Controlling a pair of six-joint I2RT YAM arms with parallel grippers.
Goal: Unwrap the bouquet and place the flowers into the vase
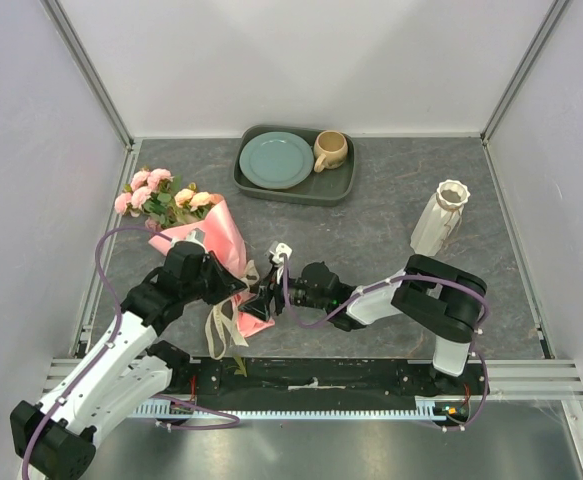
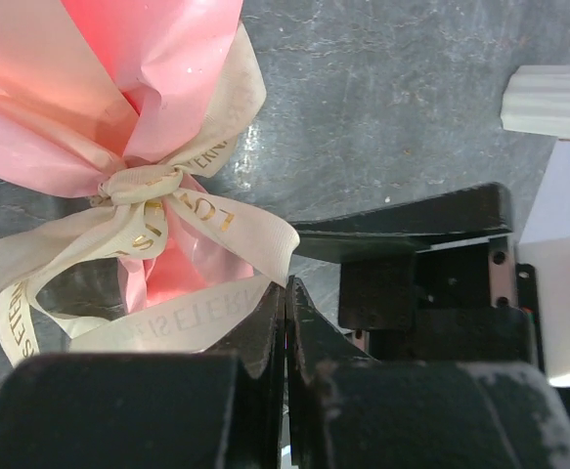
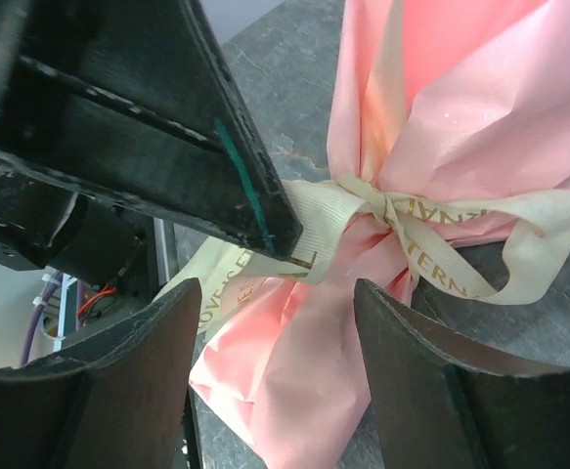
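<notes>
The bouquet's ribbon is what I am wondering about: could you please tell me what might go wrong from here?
1. The left fingers pinch only a tail of the ribbon at their tips, so it may slip out under a pull.
2. The knot is tied, and the right fingers stand open around the bouquet paper without holding it. Pulling could drag the whole bouquet instead of untying it.

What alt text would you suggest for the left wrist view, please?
The left gripper, fingers shut, pinches a tail of the cream ribbon tied round the salmon-pink paper of the bouquet. Grey table lies behind, with the white vase at the top right corner.
</notes>
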